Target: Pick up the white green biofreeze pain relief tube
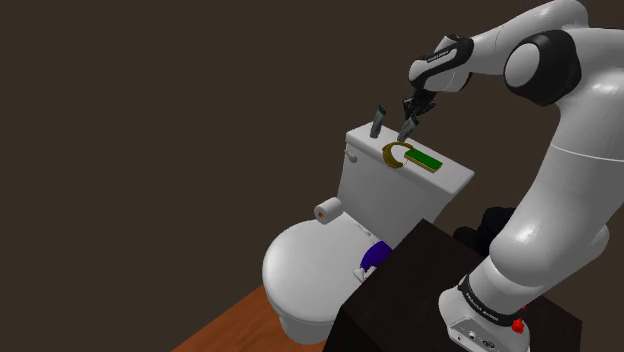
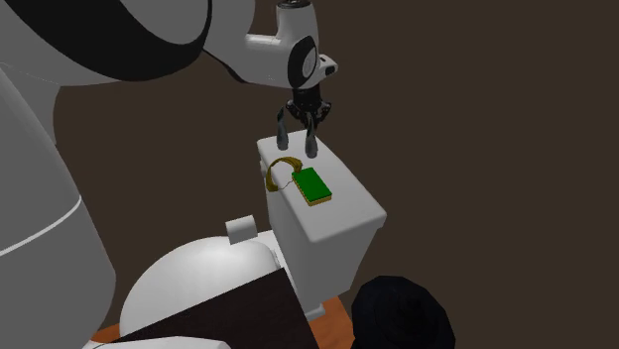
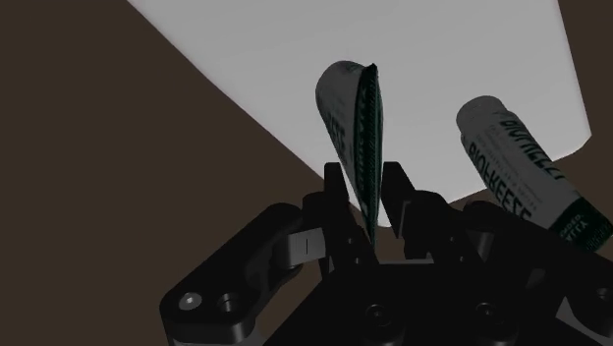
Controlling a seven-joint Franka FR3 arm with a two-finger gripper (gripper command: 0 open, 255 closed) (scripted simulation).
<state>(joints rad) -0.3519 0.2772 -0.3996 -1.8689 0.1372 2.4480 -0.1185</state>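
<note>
Clamping fingers (image 3: 336,197) on the flat crimped end of the white-green tube (image 3: 346,118), upright at the back edge of the tank lid (image 1: 455,178): thin seam, sure pinch. Twin tube (image 3: 521,162) just beside.

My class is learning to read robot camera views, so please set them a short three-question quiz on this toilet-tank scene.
1. True or false: the gripper is shut on a tube, clasping its flat crimped end.
2. How many tubes show over the toilet tank lid? A) one B) two C) three
3. Fill in: the flat box lying on the lid is ____ on top.

Key:
1. True.
2. B: the clasped one and a second tube beside it.
3. Green.
</note>
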